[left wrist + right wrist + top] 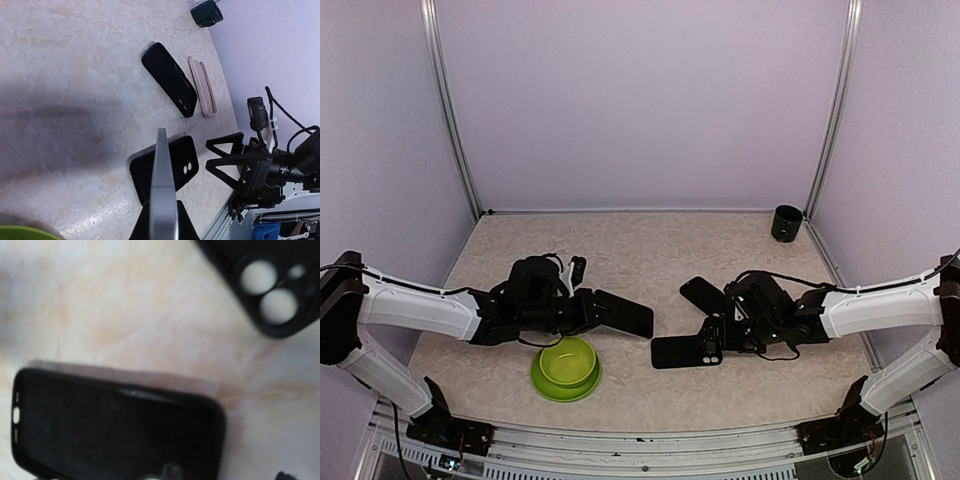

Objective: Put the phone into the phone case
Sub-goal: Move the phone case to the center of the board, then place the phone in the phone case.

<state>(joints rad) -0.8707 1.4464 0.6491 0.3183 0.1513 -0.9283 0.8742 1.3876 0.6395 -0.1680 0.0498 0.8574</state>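
Item: phone (163, 185), rigid, slick-sided, likely light. I am pinching it edge-up in my closed left gripper (590, 308), above the table (620, 250) near the black phone case (172, 165). My right gripper (208, 155) is gaping wide, holding nothing. Best hold: long edges.

Phone (625, 313) aloft, tilted; black case (682, 351) lying flat nearby, camera holes showing.
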